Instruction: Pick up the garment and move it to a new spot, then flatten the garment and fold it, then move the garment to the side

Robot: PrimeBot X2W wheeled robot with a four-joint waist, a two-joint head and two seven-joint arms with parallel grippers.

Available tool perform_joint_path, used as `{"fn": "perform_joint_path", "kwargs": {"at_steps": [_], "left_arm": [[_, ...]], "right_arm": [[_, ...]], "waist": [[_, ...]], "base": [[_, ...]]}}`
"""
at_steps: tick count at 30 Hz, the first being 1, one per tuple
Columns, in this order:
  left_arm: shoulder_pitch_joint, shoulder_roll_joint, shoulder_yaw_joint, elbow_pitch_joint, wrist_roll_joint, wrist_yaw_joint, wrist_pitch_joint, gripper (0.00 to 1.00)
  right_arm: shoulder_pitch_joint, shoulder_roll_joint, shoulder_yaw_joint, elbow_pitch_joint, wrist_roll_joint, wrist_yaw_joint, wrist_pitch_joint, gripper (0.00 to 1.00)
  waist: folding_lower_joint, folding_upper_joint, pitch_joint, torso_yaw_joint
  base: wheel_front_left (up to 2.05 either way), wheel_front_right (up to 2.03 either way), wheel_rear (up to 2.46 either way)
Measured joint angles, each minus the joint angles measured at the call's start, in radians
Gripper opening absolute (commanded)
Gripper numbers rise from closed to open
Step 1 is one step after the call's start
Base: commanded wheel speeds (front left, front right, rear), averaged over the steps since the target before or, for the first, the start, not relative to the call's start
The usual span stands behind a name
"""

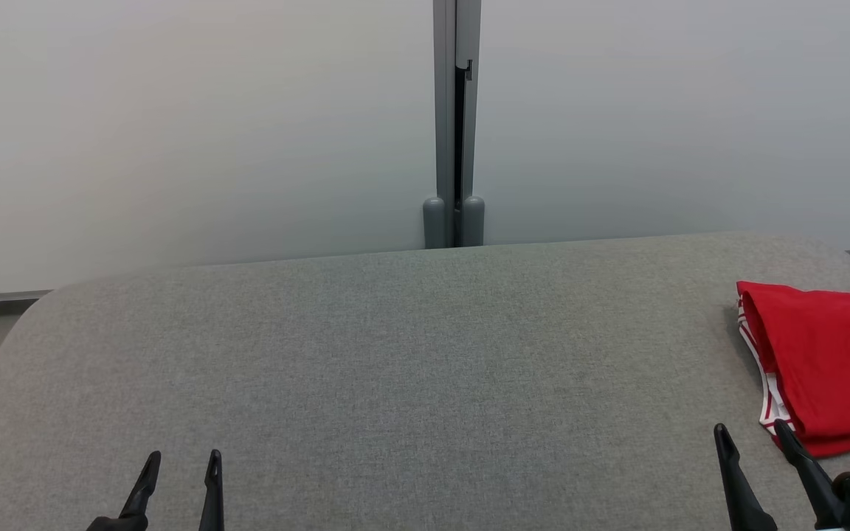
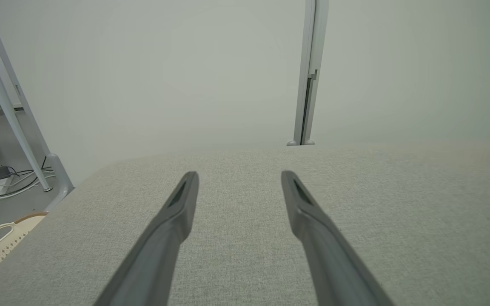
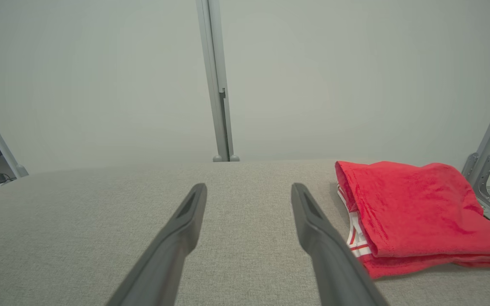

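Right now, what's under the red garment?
Grey fabric table under the folded red garment; white-striped lower layers show at its left edge. Anything inside the folds is hidden.

Grey fabric table [image 1: 395, 354], pale partition wall [image 1: 174, 133] behind (grey post [image 1: 456, 110] at seam).

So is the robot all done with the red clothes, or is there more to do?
Nearly done, it seems. The red garment lies folded at the right side of the grey table. Nothing is in hand: the left gripper and right gripper are both open and empty. Little looks left to do.
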Motion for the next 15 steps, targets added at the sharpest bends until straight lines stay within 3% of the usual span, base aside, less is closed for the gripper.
{"fn": "perform_joint_path", "kwargs": {"at_steps": [15], "left_arm": [[0.0, 0.002, -0.008, 0.021, -0.011, 0.006, 0.002, 1.0]], "right_arm": [[0.003, -0.002, 0.005, 0.0, 0.002, 0.0, 0.005, 1.0]], "waist": [[-0.0001, 0.0, -0.004, 0.002]], "base": [[0.0, 0.0, 0.0]]}}
